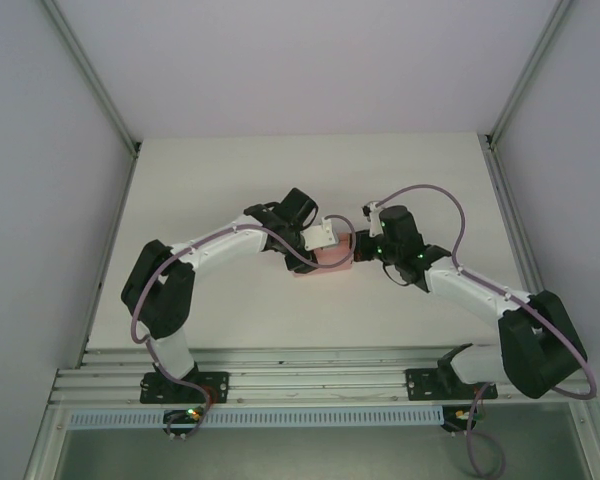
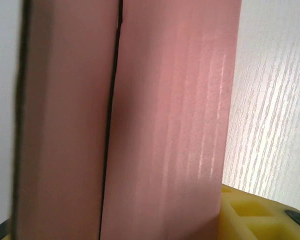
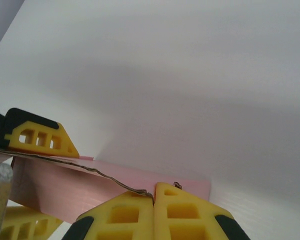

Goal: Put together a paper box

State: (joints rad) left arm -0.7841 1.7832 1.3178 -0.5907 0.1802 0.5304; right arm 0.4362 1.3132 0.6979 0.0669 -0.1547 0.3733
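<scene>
Top external view, middle of counter point(image 1: 210, 180): paper box point(image 1: 330, 263) held between both arms. Left jaws part spread, clamped across its walls; right jaws pressed together, apparently nipping a flap edge. Likely to tear or crease if pulled apart; likely to slip free or buckle if squeezed harder.

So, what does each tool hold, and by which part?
Both hold the box: the left tool clamps across its body, the right tool pinches a thin card edge.

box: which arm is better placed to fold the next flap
Right, probably: the right gripper pinches the box by a thin edge, while the left gripper clamps across its body, steadying it.
</scene>
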